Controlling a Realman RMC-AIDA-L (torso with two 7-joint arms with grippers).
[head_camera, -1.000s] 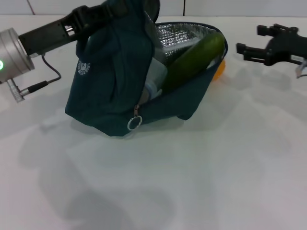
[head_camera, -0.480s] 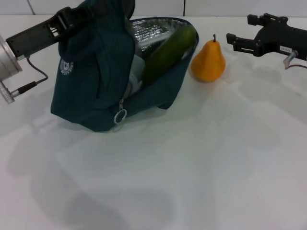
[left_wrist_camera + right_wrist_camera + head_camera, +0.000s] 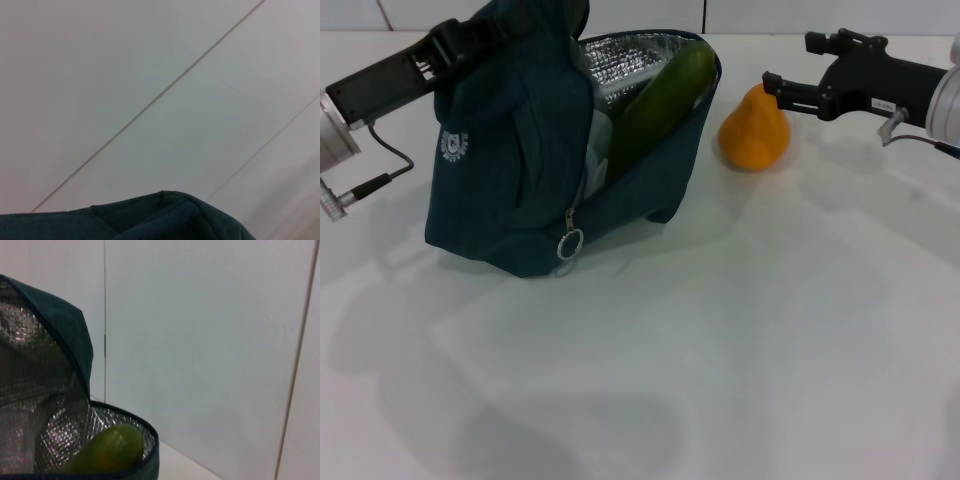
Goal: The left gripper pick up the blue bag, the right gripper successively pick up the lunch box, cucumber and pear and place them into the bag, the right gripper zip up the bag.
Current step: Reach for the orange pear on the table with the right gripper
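Right tool [image 3: 772,90] open, fingertips just above and behind pear [image 3: 752,135], reaching in from robot's right, not yet closed on fruit. Pear upright on white tabletop [image 3: 740,330], stem end up, just right of blue bag [image 3: 510,190]. Left tool [image 3: 505,25] grips bag's top, holds mouth open toward pear. Cucumber [image 3: 655,105] already inside, slanting up against foil lining. Right arm nearer pear. Open room in front; bag rim close on pear's left.

I've brought the right gripper [image 3: 772,90] in from three o'clock; its open fingers now reach the pear [image 3: 753,131].
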